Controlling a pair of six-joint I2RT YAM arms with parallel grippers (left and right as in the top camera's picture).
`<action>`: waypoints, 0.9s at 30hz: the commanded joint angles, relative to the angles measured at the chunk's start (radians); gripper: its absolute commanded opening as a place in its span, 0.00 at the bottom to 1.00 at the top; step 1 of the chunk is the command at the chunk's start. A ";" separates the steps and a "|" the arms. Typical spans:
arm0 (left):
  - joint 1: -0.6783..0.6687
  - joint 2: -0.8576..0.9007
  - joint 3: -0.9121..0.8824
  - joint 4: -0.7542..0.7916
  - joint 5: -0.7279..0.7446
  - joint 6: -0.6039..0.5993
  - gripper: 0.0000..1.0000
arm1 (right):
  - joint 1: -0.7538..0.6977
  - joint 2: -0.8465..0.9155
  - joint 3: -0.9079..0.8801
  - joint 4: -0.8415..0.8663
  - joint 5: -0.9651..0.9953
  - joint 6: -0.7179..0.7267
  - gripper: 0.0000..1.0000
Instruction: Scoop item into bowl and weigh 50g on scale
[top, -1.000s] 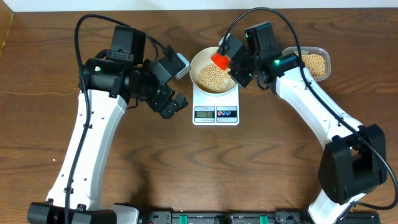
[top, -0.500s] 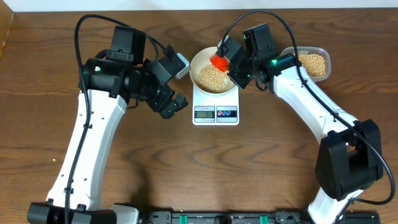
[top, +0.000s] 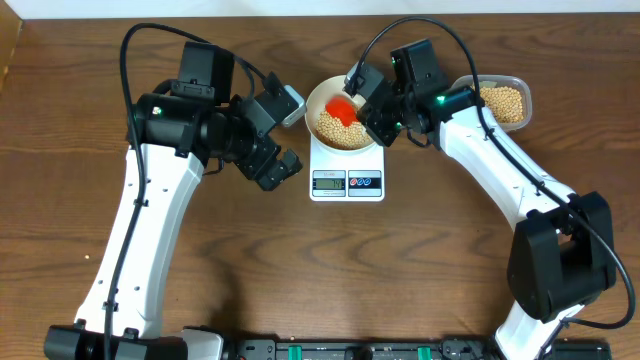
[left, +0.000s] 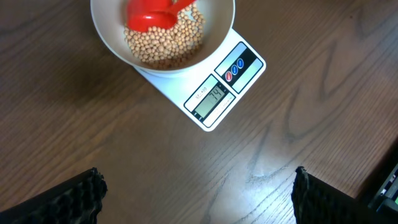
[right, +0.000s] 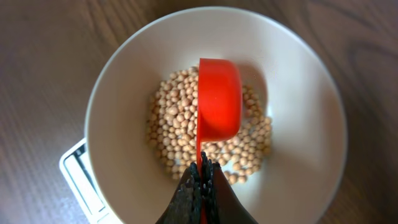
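The right gripper (right: 200, 171), clamped on the red scoop (right: 219, 99), could tip excess soybeans (right: 174, 124) into the white bowl (right: 298, 74), overshooting the scale (left: 217, 93)

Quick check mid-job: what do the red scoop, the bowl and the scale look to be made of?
The scoop looks like moulded plastic: uniform bright red, smooth, with a soft sheen. The bowl is plain white and smooth with a rounded rim; it could be ceramic or melamine, I cannot tell which. The scale seems to have a matte white plastic casing with a grey LCD window.
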 joint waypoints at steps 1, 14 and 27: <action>-0.003 -0.008 -0.004 -0.001 0.005 -0.008 0.98 | 0.007 0.011 0.003 -0.016 -0.043 0.019 0.01; -0.003 -0.008 -0.004 -0.001 0.005 -0.008 0.98 | 0.007 0.011 0.003 -0.034 -0.096 0.019 0.01; -0.003 -0.008 -0.004 -0.001 0.005 -0.008 0.98 | -0.009 0.008 0.006 -0.023 -0.194 0.100 0.01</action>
